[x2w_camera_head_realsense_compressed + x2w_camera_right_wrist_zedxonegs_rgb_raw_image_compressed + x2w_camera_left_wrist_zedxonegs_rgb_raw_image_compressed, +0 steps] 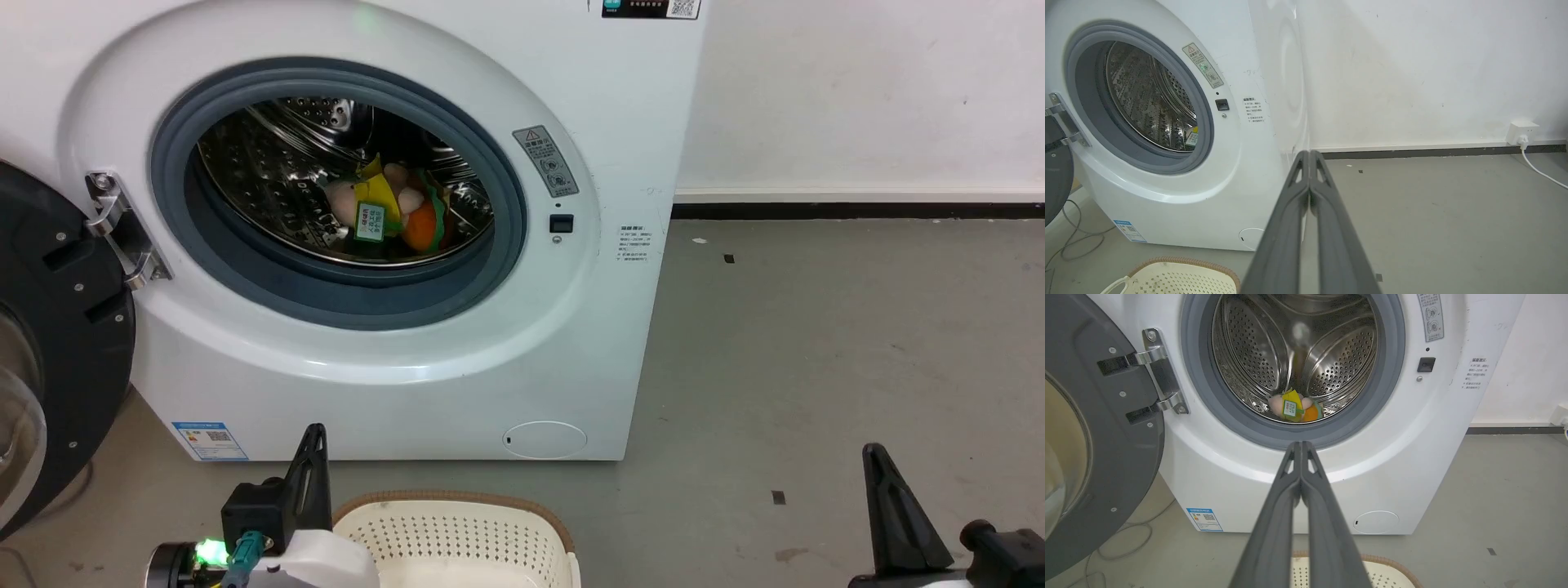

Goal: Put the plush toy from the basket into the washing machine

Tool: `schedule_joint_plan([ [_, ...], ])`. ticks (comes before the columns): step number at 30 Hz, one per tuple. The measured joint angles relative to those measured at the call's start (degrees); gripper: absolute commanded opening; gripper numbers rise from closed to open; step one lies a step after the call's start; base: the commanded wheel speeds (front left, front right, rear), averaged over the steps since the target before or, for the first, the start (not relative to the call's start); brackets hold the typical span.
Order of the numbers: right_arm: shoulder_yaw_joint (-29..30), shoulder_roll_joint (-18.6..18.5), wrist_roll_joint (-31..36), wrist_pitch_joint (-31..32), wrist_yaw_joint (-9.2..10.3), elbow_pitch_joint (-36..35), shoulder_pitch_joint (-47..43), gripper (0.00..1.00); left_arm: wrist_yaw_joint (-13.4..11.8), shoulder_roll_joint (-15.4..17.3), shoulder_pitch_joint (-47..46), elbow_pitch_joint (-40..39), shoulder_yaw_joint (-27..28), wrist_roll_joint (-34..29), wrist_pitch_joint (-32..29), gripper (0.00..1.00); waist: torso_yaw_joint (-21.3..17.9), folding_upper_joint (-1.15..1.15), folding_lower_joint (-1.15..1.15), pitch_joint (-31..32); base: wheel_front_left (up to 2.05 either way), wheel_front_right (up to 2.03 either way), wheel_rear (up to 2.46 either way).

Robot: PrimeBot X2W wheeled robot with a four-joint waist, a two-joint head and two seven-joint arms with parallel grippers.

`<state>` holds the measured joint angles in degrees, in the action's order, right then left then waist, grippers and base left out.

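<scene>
Down low, left claw [317,437] and right claw [875,454] point up, pinched together.

We get bright, even indoor light, with only soft shadows on the floor [816,343]. The drum [1331,355] of the washing machine [1412,457] glints sharply (steel catching the light). Both wrist views bow at their edges; focus is crisp.
</scene>
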<state>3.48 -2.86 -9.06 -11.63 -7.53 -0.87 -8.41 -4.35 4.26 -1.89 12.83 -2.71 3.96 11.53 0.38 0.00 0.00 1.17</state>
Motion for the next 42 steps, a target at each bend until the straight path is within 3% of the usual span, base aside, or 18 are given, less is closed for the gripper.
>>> schedule_joint_plan([
  [42,-1.47,0.0,3.64,5.04,0.0,0.27,3.2,0.0,1.81,-0.47,0.16,-5.35,1.19,-1.44,-4.99,0.0,-0.16,0.0,0.0,-0.5,0.0,0.0,0.0],
])
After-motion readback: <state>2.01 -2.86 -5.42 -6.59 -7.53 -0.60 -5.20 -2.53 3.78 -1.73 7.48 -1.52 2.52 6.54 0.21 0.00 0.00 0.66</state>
